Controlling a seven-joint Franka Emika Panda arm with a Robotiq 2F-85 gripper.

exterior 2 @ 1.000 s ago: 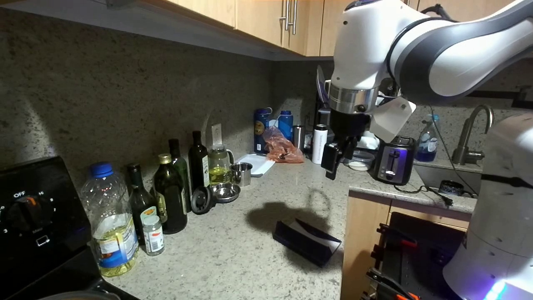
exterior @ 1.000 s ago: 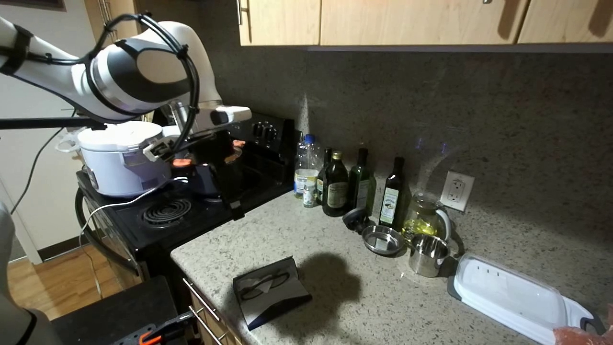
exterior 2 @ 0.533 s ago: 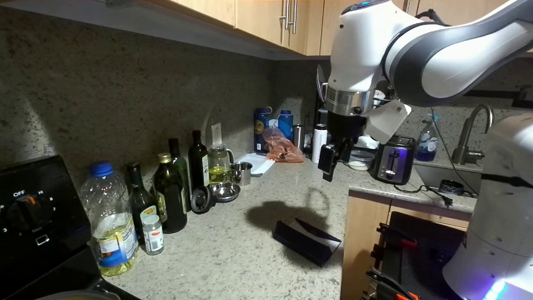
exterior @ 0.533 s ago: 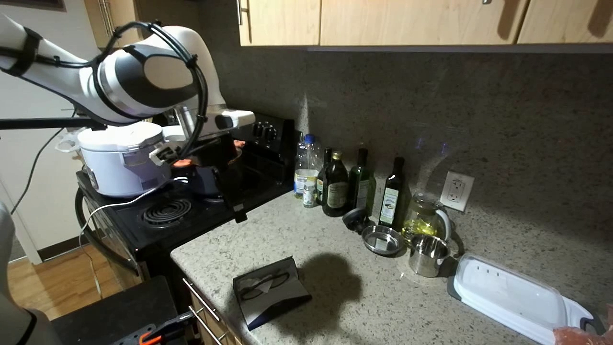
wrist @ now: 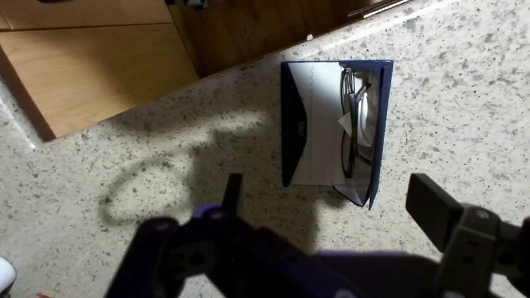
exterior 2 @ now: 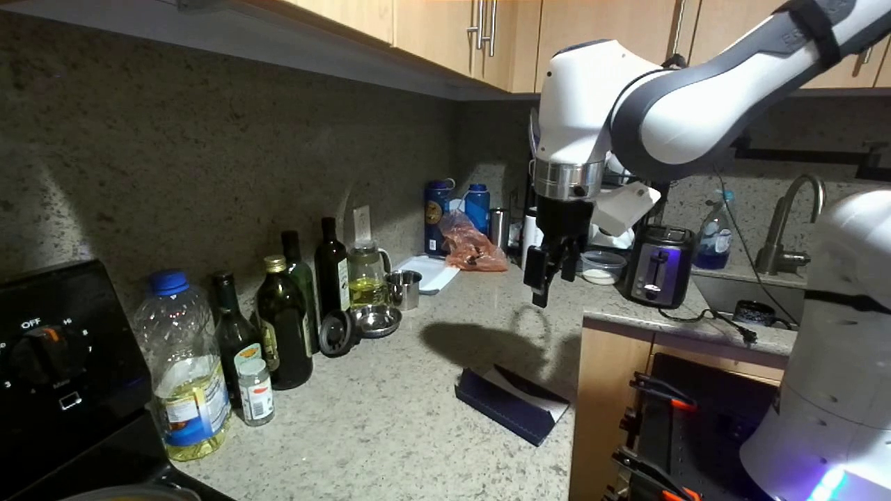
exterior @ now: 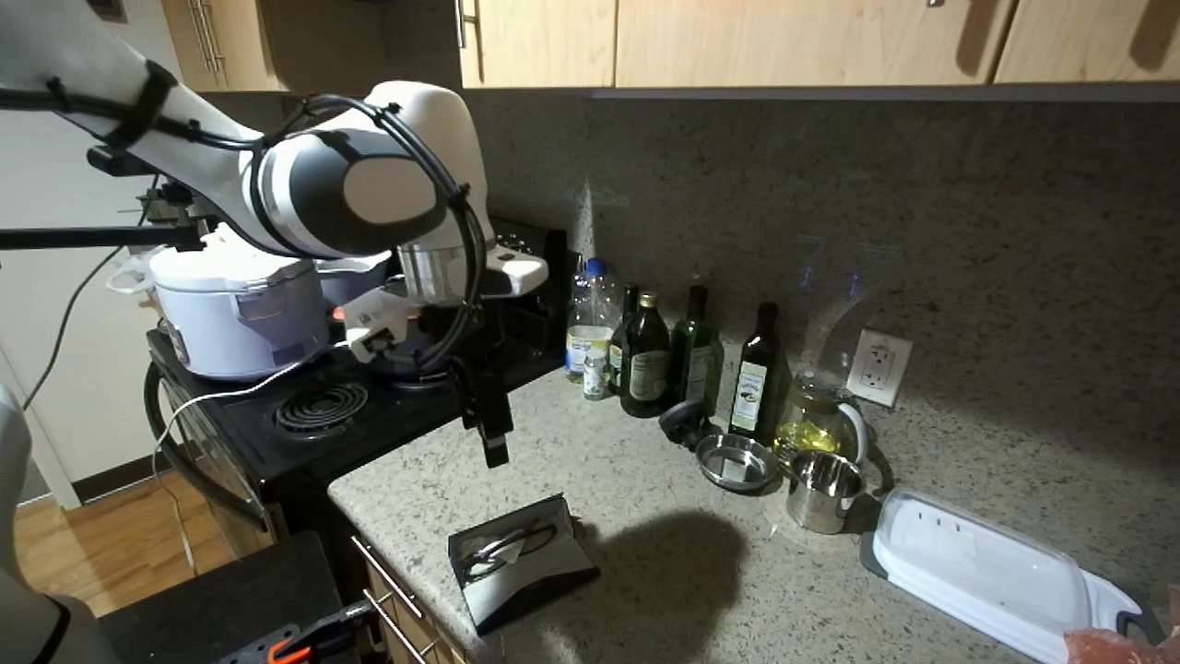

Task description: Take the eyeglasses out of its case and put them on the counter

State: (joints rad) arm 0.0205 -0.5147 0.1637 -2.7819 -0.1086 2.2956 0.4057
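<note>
Claw (wrist: 326, 185) lower, nearer the case (wrist: 321, 153), spread wide, eyeglasses (wrist: 354, 124) inside.

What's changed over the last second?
In an exterior view, the arm and claw have moved rightward and down the picture, toward the case; the shadow on the counter shifted right. Nothing was grasped or released. The case stayed put, eyeglasses inside.

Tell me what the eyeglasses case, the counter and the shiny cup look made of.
The case: possibly leatherette over card, matte dark blue outside, by its stiff, flat panels. The counter: likely smooth stone, by its speckled grain, though laminate could look alike. The cup: probably polished steel, by its bright reflections.
</note>
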